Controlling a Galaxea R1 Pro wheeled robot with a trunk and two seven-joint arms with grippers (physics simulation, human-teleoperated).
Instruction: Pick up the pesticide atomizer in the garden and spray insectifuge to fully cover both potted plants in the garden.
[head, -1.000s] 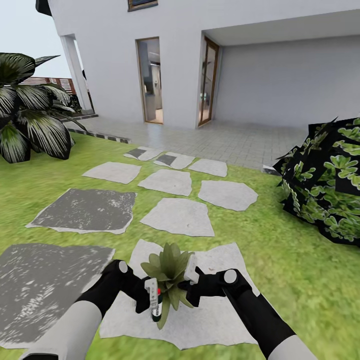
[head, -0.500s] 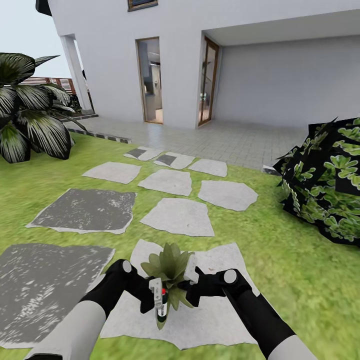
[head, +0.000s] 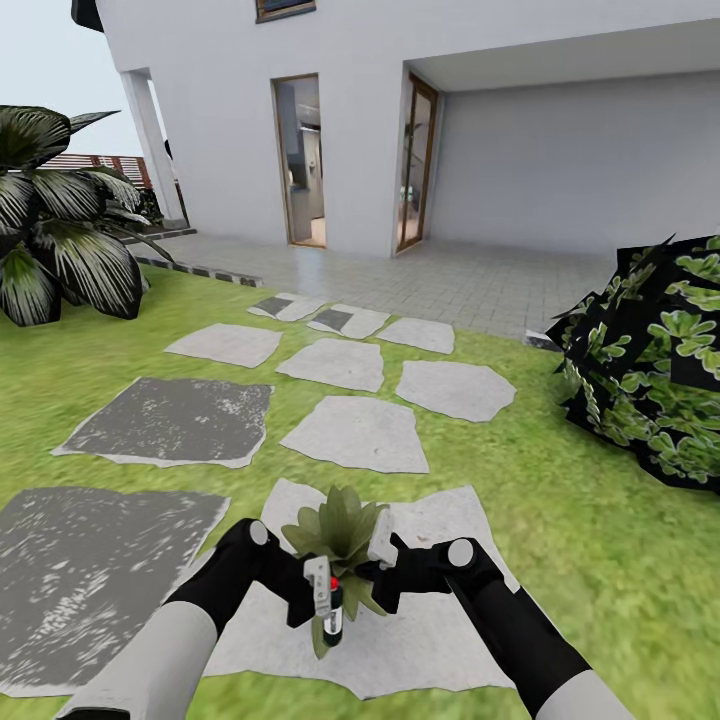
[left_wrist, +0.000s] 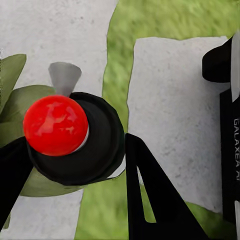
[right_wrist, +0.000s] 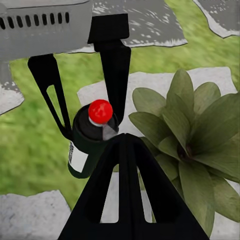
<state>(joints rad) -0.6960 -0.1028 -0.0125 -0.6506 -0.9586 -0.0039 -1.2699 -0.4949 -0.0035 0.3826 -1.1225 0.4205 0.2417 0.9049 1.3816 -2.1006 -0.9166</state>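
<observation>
Left claw (head: 322, 600) clenched on the pesticide atomizer (head: 331, 615), holding it just in front of the potted plant (head: 338, 535) and a bit lower in head view; left wrist view shows the dark bottle shoulder (left_wrist: 95, 145) with a red cap (left_wrist: 55, 125) pinched between the black fingers (left_wrist: 150, 200), a pale spout (left_wrist: 64, 77) poking out toward a leaf. Held this close probably so the spray lands right on the rosette; which way the nozzle faces is hard to tell. Right claw (head: 385, 570) sits just beside the plant on its right side, fingers pointing toward the bottle; right wrist view looks along its finger (right_wrist: 125, 195) at the bottle (right_wrist: 87, 137) and the leaves (right_wrist: 195, 135), and whether it is released or closed I cannot tell, though nothing seems to be in it. My guess is it is there to steady or watch the spray. Plant stands on a pale stepping stone (head: 440, 630) in the lawn (head: 560, 520). Further out: more grey and white stones (head: 355, 432), a big palm (head: 60, 240) at far left, a large broad-leaved bush (head: 650, 390) at right, paved area and white house wall (head: 540, 160) with doors behind. Nothing stands between bottle and plant; only the right claw crowds the leaves, so overspray could hit it. Only this one small rosette is in sight.
</observation>
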